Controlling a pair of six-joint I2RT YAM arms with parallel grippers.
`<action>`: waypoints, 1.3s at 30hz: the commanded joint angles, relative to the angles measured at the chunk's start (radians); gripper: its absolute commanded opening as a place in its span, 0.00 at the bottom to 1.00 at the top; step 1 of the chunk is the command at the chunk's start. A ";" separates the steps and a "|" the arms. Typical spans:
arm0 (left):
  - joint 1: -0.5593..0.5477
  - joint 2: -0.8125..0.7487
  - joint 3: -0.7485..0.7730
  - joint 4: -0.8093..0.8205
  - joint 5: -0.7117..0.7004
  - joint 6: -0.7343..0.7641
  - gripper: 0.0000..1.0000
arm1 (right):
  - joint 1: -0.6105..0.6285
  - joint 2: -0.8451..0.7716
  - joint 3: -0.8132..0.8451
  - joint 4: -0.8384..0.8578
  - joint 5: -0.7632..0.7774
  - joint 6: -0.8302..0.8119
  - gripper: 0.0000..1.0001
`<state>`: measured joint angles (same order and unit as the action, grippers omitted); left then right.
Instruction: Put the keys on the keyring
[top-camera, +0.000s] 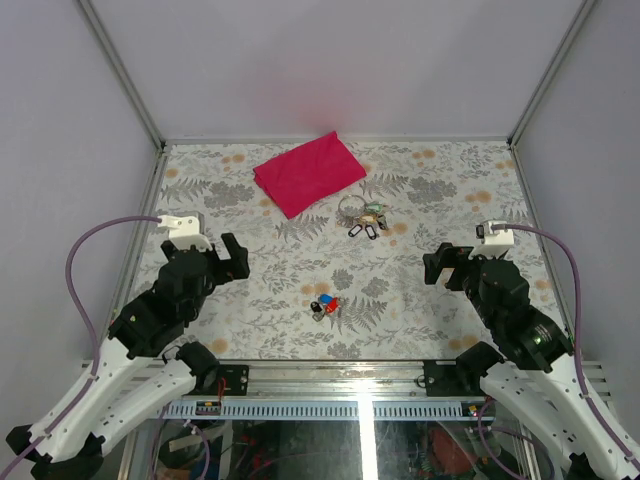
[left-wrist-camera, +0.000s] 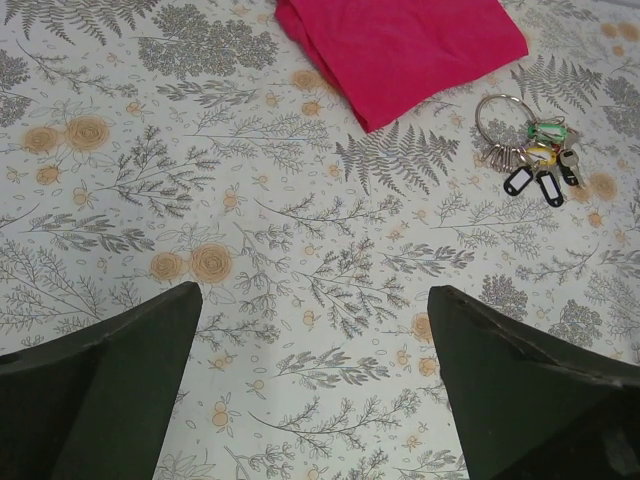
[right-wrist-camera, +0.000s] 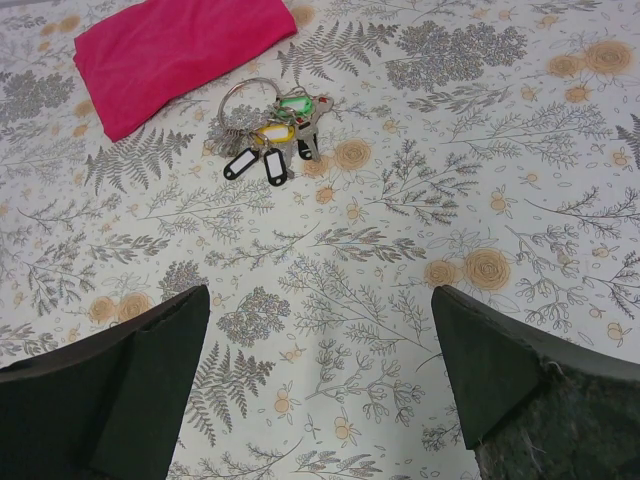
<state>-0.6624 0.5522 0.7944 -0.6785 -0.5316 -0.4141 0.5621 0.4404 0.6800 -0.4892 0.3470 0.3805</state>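
Floral-print table (top-camera: 260, 300) sits boxed in by pale walls (top-camera: 80, 120), left gripper (top-camera: 215, 260) and right gripper (top-camera: 452, 262) both spread wide holding nothing, keys (top-camera: 325, 307) mid-table toward the front edge, keyring (top-camera: 362, 217) farther back beside the magenta cloth (top-camera: 308, 172).

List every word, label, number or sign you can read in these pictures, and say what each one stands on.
No text can be read in any view.
Tags on the keyring: pale label windows, too small to tell if anything is written.
Red and blue keys: too small to read any marking.
Magenta cloth: plain, no print.
Table cover: flower and fern pattern only.
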 joint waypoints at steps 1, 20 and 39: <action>-0.006 0.006 0.001 0.035 -0.016 -0.013 1.00 | -0.001 0.007 0.004 0.028 0.002 -0.014 0.99; -0.007 -0.009 -0.032 0.040 -0.028 -0.041 1.00 | -0.001 0.207 0.114 -0.011 -0.147 -0.028 0.99; -0.011 0.071 -0.054 0.079 0.024 -0.011 1.00 | -0.049 1.034 0.479 0.078 -0.324 -0.142 0.92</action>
<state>-0.6674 0.5903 0.7441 -0.6655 -0.5179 -0.4339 0.5465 1.3674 1.0588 -0.4873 0.0830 0.2897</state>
